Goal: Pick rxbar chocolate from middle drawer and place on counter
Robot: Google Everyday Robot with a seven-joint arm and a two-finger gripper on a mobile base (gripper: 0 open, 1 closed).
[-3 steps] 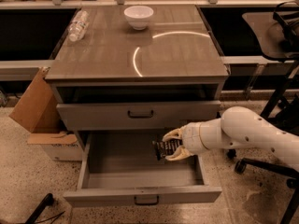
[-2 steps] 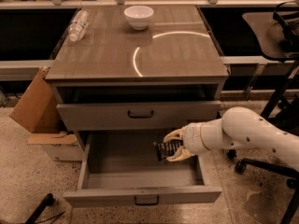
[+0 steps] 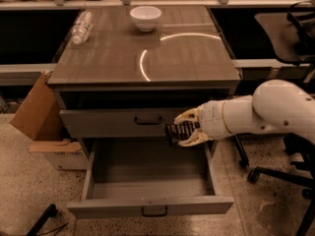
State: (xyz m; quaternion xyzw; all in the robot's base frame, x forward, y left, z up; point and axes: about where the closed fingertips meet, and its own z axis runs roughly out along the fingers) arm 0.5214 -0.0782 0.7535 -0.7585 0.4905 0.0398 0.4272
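Observation:
My gripper [image 3: 186, 130] is shut on the rxbar chocolate [image 3: 178, 131], a dark flat bar held between the pale fingers. It hangs above the right rear part of the open middle drawer [image 3: 147, 181], level with the drawer front above it. The drawer's grey tray floor is bare. The counter [image 3: 147, 53] is the wood-grain cabinet top with a curved glare, above and behind the gripper. My white arm reaches in from the right.
A white bowl [image 3: 145, 17] stands at the back of the counter and a clear plastic bottle [image 3: 81, 26] lies at its back left. A cardboard box [image 3: 42, 127] sits left of the cabinet. An office chair base [image 3: 275, 173] stands at the right.
My gripper has lifted the bar up out of the drawer, from near the tray floor to the height of the drawer front above.

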